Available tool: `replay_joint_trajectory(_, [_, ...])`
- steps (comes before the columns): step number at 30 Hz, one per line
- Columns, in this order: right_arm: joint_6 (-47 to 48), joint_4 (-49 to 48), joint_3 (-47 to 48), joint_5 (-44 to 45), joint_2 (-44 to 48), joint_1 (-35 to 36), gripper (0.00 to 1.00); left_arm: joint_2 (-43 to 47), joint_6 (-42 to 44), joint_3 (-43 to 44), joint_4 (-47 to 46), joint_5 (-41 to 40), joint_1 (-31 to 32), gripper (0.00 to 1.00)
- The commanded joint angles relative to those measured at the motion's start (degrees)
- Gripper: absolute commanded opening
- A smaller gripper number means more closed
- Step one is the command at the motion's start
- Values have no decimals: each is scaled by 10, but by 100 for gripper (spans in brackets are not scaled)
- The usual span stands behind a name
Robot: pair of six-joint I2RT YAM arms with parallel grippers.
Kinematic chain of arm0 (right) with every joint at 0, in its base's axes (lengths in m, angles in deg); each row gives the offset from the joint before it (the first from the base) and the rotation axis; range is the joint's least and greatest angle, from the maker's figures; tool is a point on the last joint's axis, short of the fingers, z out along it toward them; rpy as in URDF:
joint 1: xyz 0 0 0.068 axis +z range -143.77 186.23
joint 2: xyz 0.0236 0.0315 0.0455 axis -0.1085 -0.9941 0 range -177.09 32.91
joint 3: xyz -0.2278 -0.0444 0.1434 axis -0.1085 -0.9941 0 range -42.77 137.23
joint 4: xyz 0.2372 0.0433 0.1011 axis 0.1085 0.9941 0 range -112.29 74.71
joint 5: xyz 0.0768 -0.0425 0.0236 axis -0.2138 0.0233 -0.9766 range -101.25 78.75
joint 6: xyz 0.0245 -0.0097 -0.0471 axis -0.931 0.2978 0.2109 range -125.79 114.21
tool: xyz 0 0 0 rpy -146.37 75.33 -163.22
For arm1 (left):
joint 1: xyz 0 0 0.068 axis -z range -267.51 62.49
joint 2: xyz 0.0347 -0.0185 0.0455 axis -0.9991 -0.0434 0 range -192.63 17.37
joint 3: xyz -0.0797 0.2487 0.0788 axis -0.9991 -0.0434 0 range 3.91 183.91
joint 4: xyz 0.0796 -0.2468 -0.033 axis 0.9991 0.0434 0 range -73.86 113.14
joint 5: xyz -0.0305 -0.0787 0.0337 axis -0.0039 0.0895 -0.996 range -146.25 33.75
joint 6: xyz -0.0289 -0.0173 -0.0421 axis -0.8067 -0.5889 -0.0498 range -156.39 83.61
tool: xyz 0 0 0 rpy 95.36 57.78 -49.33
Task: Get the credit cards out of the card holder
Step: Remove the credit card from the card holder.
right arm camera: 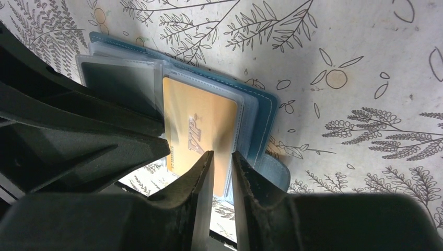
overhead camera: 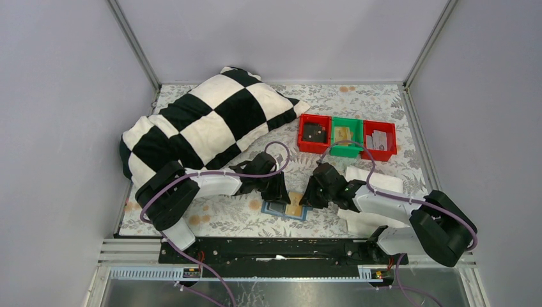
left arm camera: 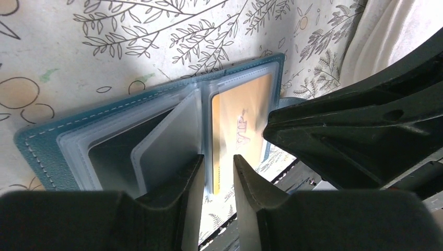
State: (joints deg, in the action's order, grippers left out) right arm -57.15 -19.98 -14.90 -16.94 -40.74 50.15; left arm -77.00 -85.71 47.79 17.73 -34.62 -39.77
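**"VIP" card on show in the open card holder**

The card holder (overhead camera: 281,211) lies open near the middle of the tabletop's (overhead camera: 383,102) near edge. A gold card (right arm camera: 201,125) embossed "VIP" sits in its clear sleeve. The left gripper (left arm camera: 217,162) and right gripper (right arm camera: 222,157) stand at the card's left and right edges. Each pair of jaws is drawn to a thin slit; I cannot tell whether they pinch anything. Bare tabletop lies past the holder's far edge, between the checked pillow (overhead camera: 211,121) and 3 bins (overhead camera: 347,119).
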Motion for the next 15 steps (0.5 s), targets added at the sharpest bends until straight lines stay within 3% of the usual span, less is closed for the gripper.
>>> replay_joint_trajectory(1, [-7, -15, -2, -5, -10, 3, 24, -7, 12, -7, -1, -20, 0, 31])
replay_joint_trajectory(7, [-13, -37, -10, -12, -24, 4, 19, -8, 10, -13, -8, -17, 1, 27])
replay_joint_trajectory(15, [-16, -39, -13, -13, -25, 4, 19, -4, -2, -23, -44, 5, 0, 12])
